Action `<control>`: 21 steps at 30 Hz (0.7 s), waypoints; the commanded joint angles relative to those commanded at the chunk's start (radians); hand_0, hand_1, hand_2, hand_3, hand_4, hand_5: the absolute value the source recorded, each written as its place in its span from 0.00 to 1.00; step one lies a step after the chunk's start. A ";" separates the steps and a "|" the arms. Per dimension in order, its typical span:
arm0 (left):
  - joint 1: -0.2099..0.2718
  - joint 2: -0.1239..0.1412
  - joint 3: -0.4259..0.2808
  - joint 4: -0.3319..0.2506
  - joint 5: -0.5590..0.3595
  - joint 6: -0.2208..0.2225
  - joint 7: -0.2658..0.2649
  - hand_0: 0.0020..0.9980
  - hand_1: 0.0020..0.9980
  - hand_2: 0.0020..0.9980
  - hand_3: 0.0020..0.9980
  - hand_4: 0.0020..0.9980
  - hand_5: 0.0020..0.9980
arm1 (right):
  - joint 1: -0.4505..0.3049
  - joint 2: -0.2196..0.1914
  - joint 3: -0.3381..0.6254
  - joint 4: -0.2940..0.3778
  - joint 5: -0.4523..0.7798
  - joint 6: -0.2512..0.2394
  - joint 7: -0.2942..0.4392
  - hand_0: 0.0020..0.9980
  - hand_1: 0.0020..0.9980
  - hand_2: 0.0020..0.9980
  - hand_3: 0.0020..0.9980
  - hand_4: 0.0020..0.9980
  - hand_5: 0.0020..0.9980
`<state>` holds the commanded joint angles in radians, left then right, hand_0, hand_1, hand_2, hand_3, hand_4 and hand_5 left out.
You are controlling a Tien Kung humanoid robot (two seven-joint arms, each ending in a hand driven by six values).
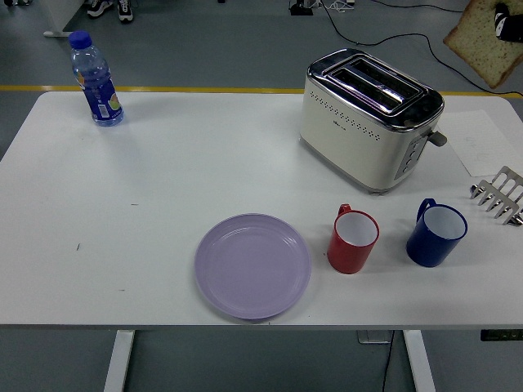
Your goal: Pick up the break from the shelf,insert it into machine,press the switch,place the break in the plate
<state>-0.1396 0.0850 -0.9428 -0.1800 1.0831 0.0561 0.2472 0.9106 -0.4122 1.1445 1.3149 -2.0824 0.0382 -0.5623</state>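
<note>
I see the bread slice [482, 39] aloft at the top right corner, apparently pinched by my right hand [508, 22], mostly out of frame. The toaster [369, 118] slots sit open; the plate [252, 265] lies near the tabletop's [163, 188] front edge.

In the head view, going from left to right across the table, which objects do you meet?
Clear plastic water bottle with blue cap → round lilac plate → red mug with white inside → cream toaster → blue mug with white inside → metal toast rack.
</note>
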 joint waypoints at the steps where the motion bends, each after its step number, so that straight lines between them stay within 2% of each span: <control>1: 0.000 0.000 0.001 0.000 -0.001 0.000 0.000 0.68 0.69 0.68 0.56 0.29 0.83 | 0.007 0.007 -0.003 -0.007 0.001 0.000 -0.001 0.23 0.20 0.33 0.44 0.36 0.00; 4: -0.001 0.000 0.003 0.000 -0.005 0.000 0.000 0.68 0.69 0.68 0.56 0.29 0.83 | 0.029 0.032 -0.018 -0.027 0.004 0.003 -0.005 0.23 0.20 0.33 0.44 0.36 0.00; 5: -0.001 0.000 0.003 0.000 -0.006 0.000 0.000 0.68 0.69 0.68 0.56 0.29 0.83 | 0.035 0.038 -0.023 -0.032 0.005 0.004 -0.006 0.22 0.20 0.33 0.43 0.41 0.00; 21: -0.003 0.001 0.006 0.000 -0.008 0.000 0.002 0.68 0.69 0.68 0.56 0.29 0.83 | 0.125 0.146 -0.111 -0.114 0.026 0.001 -0.003 0.21 0.19 0.32 0.43 0.43 0.00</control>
<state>-0.1422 0.0863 -0.9370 -0.1800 1.0753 0.0560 0.2492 1.0355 -0.2661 1.0336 1.2014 -2.0563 0.0392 -0.5650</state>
